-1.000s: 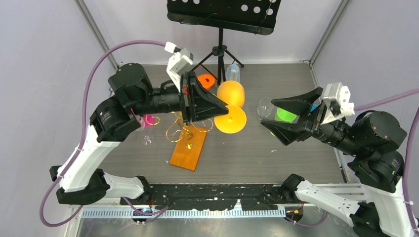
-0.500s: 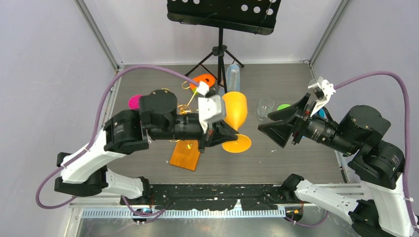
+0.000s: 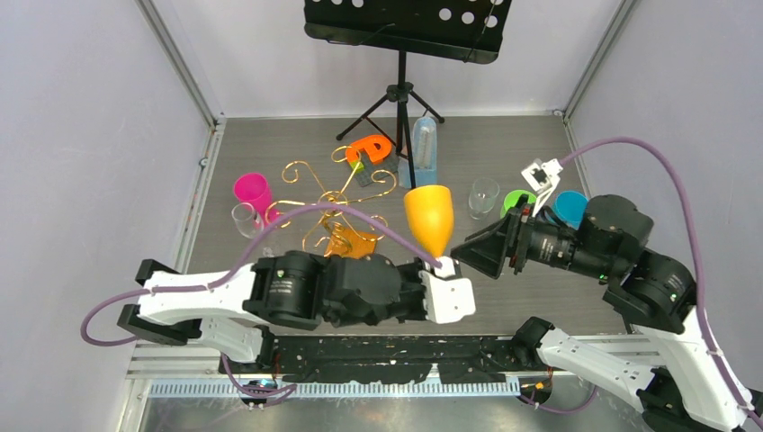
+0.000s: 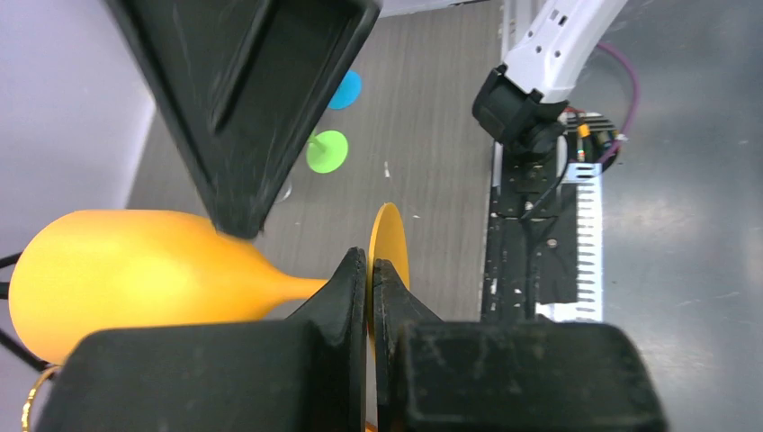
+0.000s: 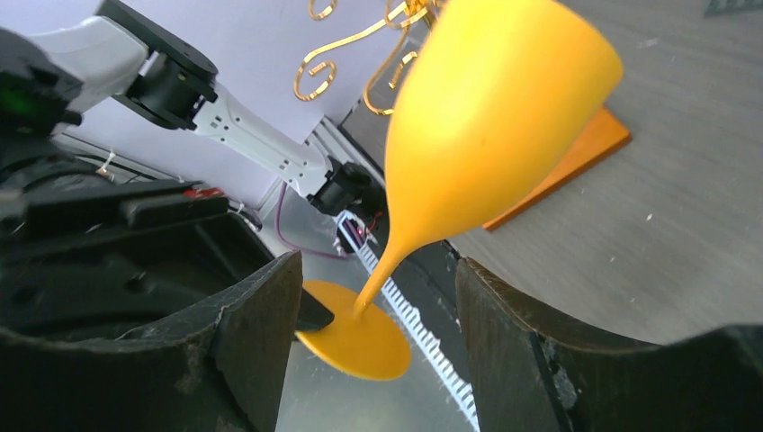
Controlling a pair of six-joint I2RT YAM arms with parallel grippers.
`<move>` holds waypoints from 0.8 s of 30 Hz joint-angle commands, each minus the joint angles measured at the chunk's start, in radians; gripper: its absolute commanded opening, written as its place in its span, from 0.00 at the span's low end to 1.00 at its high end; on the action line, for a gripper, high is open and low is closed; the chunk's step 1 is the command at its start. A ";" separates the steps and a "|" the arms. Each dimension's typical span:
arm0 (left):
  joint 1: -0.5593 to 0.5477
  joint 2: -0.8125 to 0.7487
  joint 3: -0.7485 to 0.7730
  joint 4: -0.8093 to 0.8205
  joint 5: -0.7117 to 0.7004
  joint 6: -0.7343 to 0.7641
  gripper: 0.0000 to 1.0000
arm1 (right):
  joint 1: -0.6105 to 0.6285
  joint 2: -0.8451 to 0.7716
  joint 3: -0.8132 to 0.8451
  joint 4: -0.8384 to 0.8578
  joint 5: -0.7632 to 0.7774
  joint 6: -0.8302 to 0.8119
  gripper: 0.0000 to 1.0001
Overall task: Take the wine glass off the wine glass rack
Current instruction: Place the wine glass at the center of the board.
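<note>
The glass point(image 3: 428, 216) is off the rack point(image 3: 355, 243) and in the air above the near part of the worktop point(image 3: 540, 306), so the lift looks done as far as I can judge; the rack stands well apart to the left of it, its gold scrolls bare and none of them touching the glass. The left hand point(image 3: 432, 274) is closed on the glass's flat foot; the left wrist view shows the thin disc edge-on, pinched between the two fingers point(image 4: 355, 279), with the stem and bowl point(image 4: 126, 270) running off to one side. That hold on the foot probably explains why the glass lies tilted rather than upright, bowl pointing away toward the far side and mouth clear of the wire; a pinch on a thin disc gives little guard against twisting, so I would expect the bowl to swing if the arm moves sharply. The right hand point(image 3: 477, 252) is open, jaws spread wide, just beside the stem and aimed at it; in its own view the glass point(image 5: 486, 117) fills the gap between the fingers point(image 5: 261, 342), stem and foot centred, with the rack's base point(image 5: 576, 153) behind. It seems posed to take or steady the glass, though I cannot tell whether the stem is yet between the jaws; nothing shows them touching it.
</note>
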 commanded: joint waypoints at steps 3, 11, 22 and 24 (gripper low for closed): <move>-0.094 0.064 -0.009 0.122 -0.275 0.147 0.00 | 0.004 -0.017 -0.102 0.077 -0.074 0.089 0.69; -0.147 0.140 -0.015 0.154 -0.385 0.204 0.00 | 0.004 -0.017 -0.208 0.119 -0.120 0.125 0.67; -0.172 0.149 -0.019 0.186 -0.437 0.241 0.00 | 0.004 -0.046 -0.329 0.185 -0.136 0.168 0.57; -0.175 0.147 -0.023 0.192 -0.438 0.242 0.00 | 0.004 -0.049 -0.339 0.199 -0.140 0.175 0.51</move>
